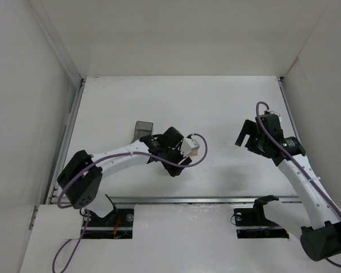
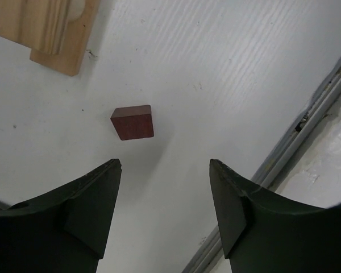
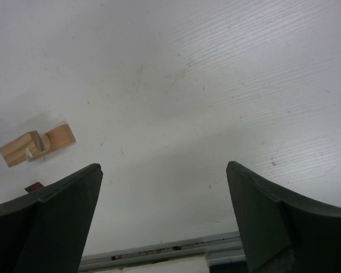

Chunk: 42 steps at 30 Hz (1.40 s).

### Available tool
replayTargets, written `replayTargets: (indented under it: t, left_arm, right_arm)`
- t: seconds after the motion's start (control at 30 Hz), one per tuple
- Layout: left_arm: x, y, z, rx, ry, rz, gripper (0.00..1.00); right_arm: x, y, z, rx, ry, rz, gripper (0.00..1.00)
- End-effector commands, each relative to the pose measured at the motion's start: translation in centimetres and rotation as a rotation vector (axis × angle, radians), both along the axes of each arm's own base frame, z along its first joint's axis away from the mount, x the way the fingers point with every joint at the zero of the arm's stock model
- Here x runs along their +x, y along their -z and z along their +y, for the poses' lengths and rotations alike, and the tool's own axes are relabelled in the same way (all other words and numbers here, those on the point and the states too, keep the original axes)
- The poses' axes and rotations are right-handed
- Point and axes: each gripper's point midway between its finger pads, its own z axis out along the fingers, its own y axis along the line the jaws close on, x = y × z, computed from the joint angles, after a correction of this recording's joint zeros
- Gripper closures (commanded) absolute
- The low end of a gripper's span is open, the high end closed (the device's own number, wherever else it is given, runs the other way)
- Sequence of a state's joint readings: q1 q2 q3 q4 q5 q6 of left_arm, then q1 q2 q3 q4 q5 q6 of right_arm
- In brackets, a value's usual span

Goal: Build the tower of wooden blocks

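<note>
A dark red-brown cube [image 2: 132, 122] lies alone on the white table, just ahead of my left gripper [image 2: 165, 165], which hangs above it open and empty. Farther ahead, a small tan block [image 2: 28, 20] rests on a pale tan flat plank [image 2: 68, 51]. In the right wrist view the same tan block [image 3: 20, 149] and plank [image 3: 59, 136] lie far left, and a corner of the cube [image 3: 34, 186] peeks out behind the left finger. My right gripper [image 3: 163, 168] is open and empty over bare table. From above, only a sliver of tan wood [image 1: 198, 149] shows beside the left wrist.
A dark grey see-through bin [image 1: 142, 129] stands just behind the left arm. A metal rail [image 1: 204, 199] runs along the table's near edge. White walls enclose the table on the left, back and right. The right gripper [image 1: 244, 136] hovers at the right.
</note>
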<state>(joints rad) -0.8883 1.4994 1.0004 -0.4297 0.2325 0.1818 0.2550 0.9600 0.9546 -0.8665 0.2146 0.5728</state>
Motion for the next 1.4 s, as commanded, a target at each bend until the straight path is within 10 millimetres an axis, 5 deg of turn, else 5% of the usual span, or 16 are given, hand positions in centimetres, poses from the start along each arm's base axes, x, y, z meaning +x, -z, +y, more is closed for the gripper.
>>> replayTargets:
  t: [0.0,0.13,0.5,1.03,1.17,1.3,1.37]
  left_arm:
    - [1.3,1.5,-1.1,-0.03,-0.063,-0.015,0.39]
    - [3.2,2.3,-0.7,0.031,-0.125,-0.077,0.39]
    - [3.8,3.3,-1.0,0.023,-0.142,-0.09,0.39]
    - [1.8,4.2,-0.9,0.038,-0.077,-0.02,0.87]
    - [1.6,1.5,0.1,0.071,0.019,-0.061,1.0]
    - [1.0,-1.8,2.0,0.125,0.186,-0.127,1.0]
    - [-0.9,-3.8,2.2,0.113,0.319,-0.065,1.0]
  right_arm:
    - [0.8,-1.6,0.2,0.013,-0.006,-0.067,0.04]
    - [0.8,-1.6,0.2,0.013,-0.006,-0.067,0.04]
    - [1.0,-1.2,0.1,0.002,0.0,-0.051,0.04]
    - [0.9,-1.4,0.1,0.004,0.0,-0.06,0.04]
    - [0.9,-1.4,0.1,0.004,0.0,-0.06,0.04]
    - [0.8,-1.4,0.3,0.012,-0.007,-0.058,0.04]
    - [0.8,-1.4,0.4,0.012,-0.022,-0.056,0.04]
